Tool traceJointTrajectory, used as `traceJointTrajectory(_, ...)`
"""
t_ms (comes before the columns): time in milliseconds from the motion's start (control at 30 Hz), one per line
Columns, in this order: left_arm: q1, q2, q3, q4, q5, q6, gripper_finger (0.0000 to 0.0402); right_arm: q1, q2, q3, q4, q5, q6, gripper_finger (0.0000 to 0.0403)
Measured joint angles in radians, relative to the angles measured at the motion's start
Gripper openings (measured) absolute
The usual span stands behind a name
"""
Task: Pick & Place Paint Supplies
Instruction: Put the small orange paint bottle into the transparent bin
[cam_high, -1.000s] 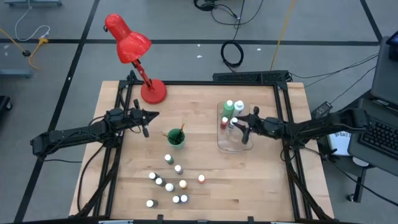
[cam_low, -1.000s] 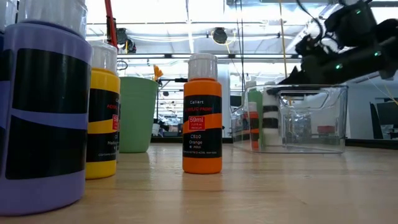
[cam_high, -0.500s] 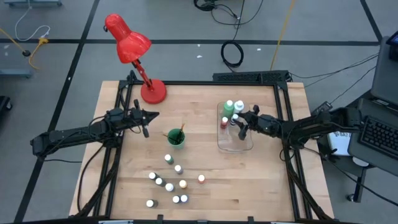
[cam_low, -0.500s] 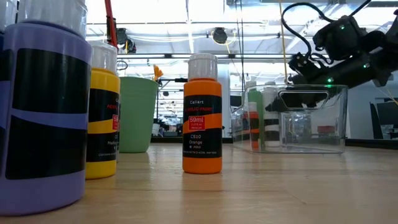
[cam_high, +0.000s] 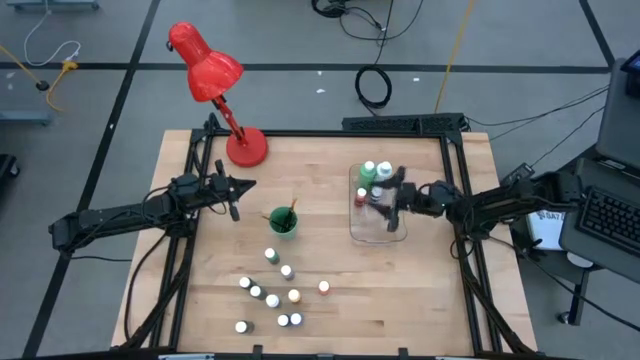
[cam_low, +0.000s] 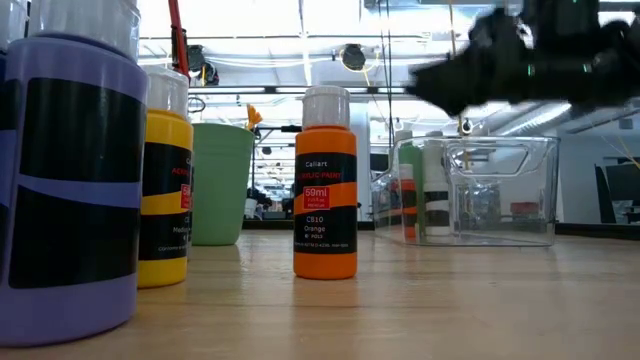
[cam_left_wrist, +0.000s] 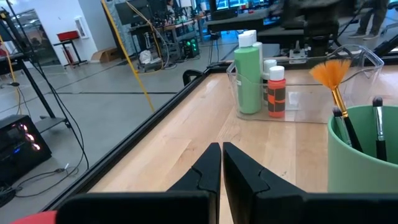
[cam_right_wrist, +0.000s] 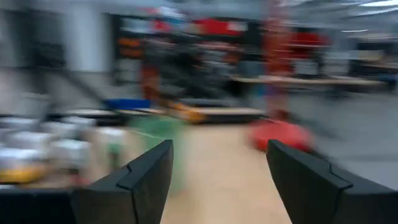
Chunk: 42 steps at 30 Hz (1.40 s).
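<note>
Right end effector (cam_high: 392, 197) open and empty above the clear tray (cam_high: 378, 232), which holds the tall green bottle (cam_high: 368, 173) and small bottles. Left end effector (cam_high: 243, 185) closed, empty, near the green cup (cam_high: 283, 222) with brushes. Small paint bottles (cam_high: 272, 299) stand clustered on the counter (cam_high: 330, 258).

Upright paint bottles (cam_high: 270, 296) clustered on table (cam_high: 420, 290)

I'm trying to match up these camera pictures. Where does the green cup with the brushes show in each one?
High view: green cup at the table's middle, left of the clear tray.
Low view: cup behind the yellow and orange bottles, left of the tray.
Left wrist view: cup at the right edge, near the tray.
Right wrist view: too blurred to tell.
Shared landmark: the clear tray.
</note>
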Motion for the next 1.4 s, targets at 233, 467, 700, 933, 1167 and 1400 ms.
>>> traceJointTrajectory(233,0.000,0.000,0.000,0.007,0.000,0.002,0.0021,0.274,0.264,0.371,-0.320,-0.064,-0.066,0.0253)
traceJointTrajectory(467,0.000,0.000,0.000,0.000,-0.002,0.009,0.0021,0.365,0.518,0.658,-0.567,-0.002,-0.018,0.0254)
traceJointTrajectory(700,0.000,0.000,0.000,-0.010,-0.002,0.026,0.0021,0.367,0.590,0.730,-0.677,-0.161,0.038,0.0254)
traceJointTrajectory(933,0.000,0.000,0.000,-0.008,-0.002,0.014,0.0021,0.367,0.595,0.704,-0.678,-0.258,0.033,0.0254)
traceJointTrajectory(1167,0.000,0.000,0.000,-0.008,-0.001,0.008,0.0021,0.367,0.595,0.651,-0.567,-0.258,0.005,0.0254)
traceJointTrajectory(1400,0.000,0.000,0.000,-0.008,-0.001,0.007,0.0021,0.362,0.596,0.649,-0.538,-0.153,-0.002,0.0254)
